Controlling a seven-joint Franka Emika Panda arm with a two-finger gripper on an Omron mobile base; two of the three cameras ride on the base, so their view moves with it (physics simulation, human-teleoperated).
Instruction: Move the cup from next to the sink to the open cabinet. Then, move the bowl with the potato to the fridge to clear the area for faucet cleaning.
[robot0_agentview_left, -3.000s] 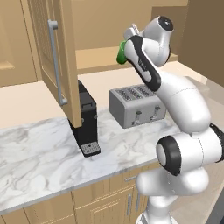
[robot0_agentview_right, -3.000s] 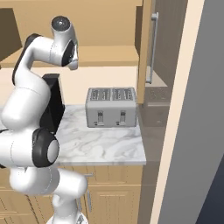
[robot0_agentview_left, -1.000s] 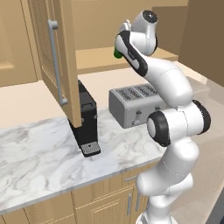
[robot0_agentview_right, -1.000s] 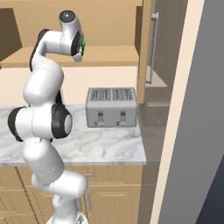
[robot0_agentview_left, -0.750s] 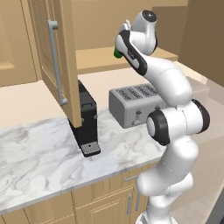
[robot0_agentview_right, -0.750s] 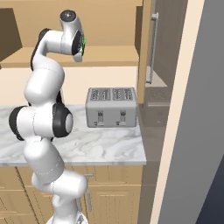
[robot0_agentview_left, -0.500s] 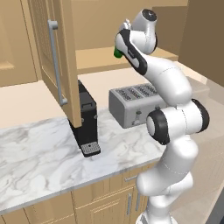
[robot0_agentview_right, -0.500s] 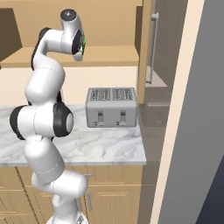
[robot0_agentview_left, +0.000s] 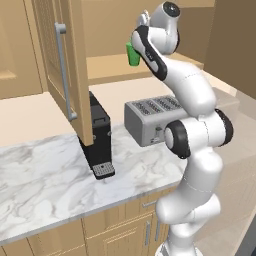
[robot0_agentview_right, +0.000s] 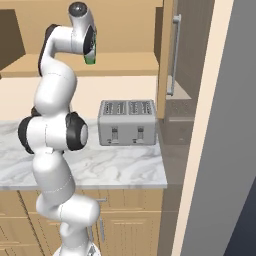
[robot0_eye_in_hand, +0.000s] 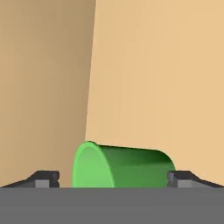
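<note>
Marble counter runs across the lower left of the left base view, with a silver toaster at centre and a black machine under the open cabinet door. We see the green cup at the bottom of the hand view, between the spread fingertips of the gripper, which stands open around it. At upper centre the cup sits by the cabinet shelf.

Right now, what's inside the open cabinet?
The green cup sits on the cabinet shelf, between the open gripper fingers, which stand apart from it in the hand view. Bare wood walls behind it. The arm and door hide only some of the rest of the shelf.
</note>
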